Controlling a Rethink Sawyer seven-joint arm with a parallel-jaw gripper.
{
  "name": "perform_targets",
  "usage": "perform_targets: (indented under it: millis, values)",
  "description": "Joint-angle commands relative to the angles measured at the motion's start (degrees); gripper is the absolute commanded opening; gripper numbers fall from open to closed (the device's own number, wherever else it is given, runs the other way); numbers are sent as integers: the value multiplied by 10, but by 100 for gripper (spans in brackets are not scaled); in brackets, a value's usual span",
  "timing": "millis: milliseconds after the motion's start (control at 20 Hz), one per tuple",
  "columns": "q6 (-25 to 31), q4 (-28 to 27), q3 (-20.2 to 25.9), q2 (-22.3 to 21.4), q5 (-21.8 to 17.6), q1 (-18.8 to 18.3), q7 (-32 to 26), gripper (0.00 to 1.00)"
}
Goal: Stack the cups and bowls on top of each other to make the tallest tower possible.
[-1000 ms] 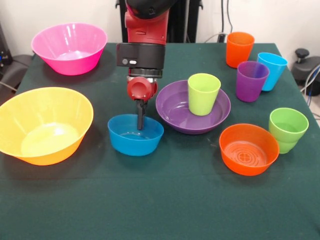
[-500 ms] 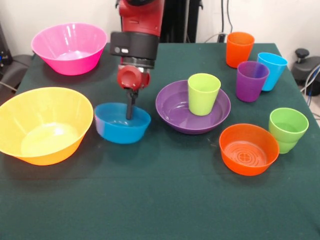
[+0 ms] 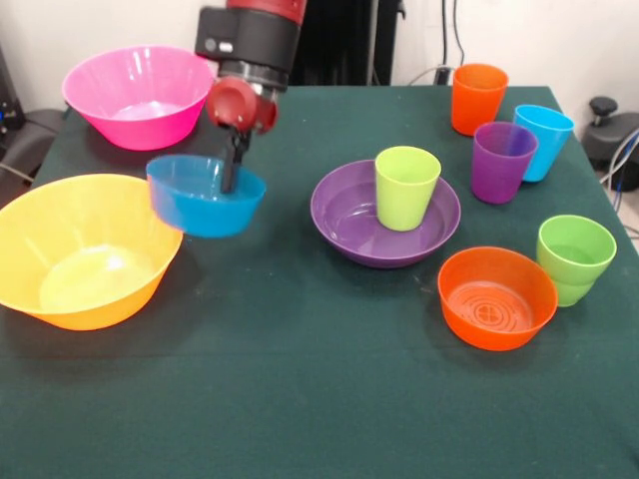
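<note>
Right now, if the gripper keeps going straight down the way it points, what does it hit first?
The gripper points down into the small blue bowl it carries, lifted and tilted. Below that looks like bare table, just beside the yellow-orange bowl. Depth is unclear from this one view, so that rim could be close.

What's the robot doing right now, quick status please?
Tool shut on small blue bowl, bowl lifted off the table, tilted. Lime-yellow cup upright in purple bowl, top free. Nothing between them.
</note>
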Motion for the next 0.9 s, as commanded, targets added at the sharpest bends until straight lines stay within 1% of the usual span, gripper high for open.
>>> perform_targets:
  millis: [50, 100, 150, 200, 250, 300, 350, 400, 550, 600, 650, 800, 900]
  values:
    - [-32, 21, 44, -67, -93, 9, 41, 0]
    - [-31, 24, 43, -84, -128, 20, 81, 0]
    - [-27, 24, 44, -95, -150, 26, 109, 0]
    - [-23, 23, 42, -111, -188, 38, 164, 0]
    - [-19, 22, 44, -120, -210, 45, 191, 0]
    - [-17, 18, 40, -128, -240, 57, 239, 0]
    - [-16, 17, 39, -133, -257, 63, 261, 0]
    - [-20, 14, 36, -140, -281, 72, 301, 0]
    - [-38, 11, 29, -158, -326, 89, 374, 0]
    - [-49, 11, 23, -163, -344, 99, 408, 0]
    - [-52, 11, 20, -167, -354, 105, 426, 0]
    - [-68, 8, 3, -173, -391, 130, 512, 0]
    - [-78, 9, -2, -178, -408, 143, 557, 0]
